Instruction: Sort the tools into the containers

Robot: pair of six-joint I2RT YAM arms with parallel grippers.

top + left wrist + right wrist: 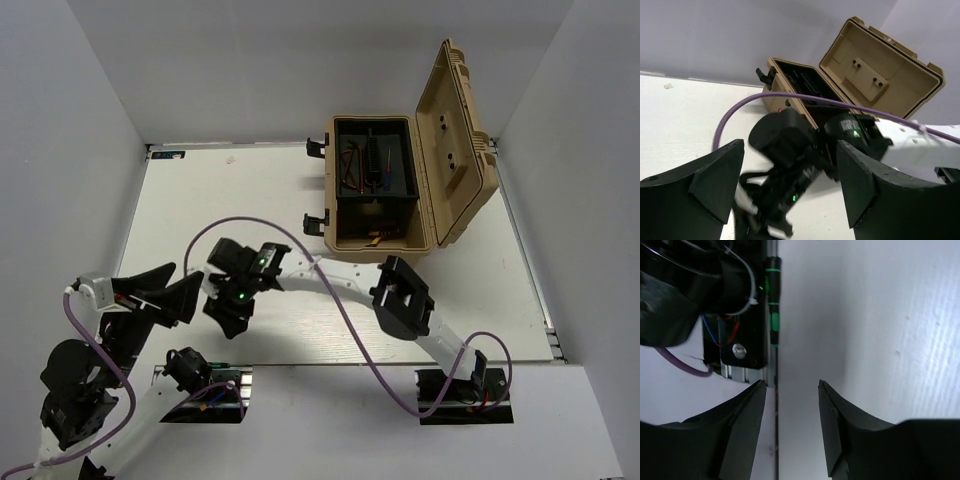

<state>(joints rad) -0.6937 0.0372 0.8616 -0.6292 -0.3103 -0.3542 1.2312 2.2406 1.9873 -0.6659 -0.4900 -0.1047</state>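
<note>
Grey walls close in a white desk (260, 200). A tan case (385, 243) stands by the far edge, toward the right edge, with its lid (460, 140) standing open on the right side. In its black tray (375, 195) lie a blue screwdriver (385, 165) and 2 red-handled pieces (352, 165), too small to name. A speck of orange shows in the near compartment, and I cannot tell what it is.

A green screwdriver (773, 315) lies lengthwise along the near edge of the desk, just beside the left arm's base plate (742, 352). The right tool (791, 385) hangs above the desk close to that near edge, toward the left corner. Its 2 fingers are spread with nothing between them, and the green screwdriver lies beyond the fingertips, apart from them.

The left tool (790, 145) hovers near the left edge, its fingers wide apart and empty. It faces the right arm's wrist, with the case beyond. A purple cable (330, 300) loops over the right arm.
</note>
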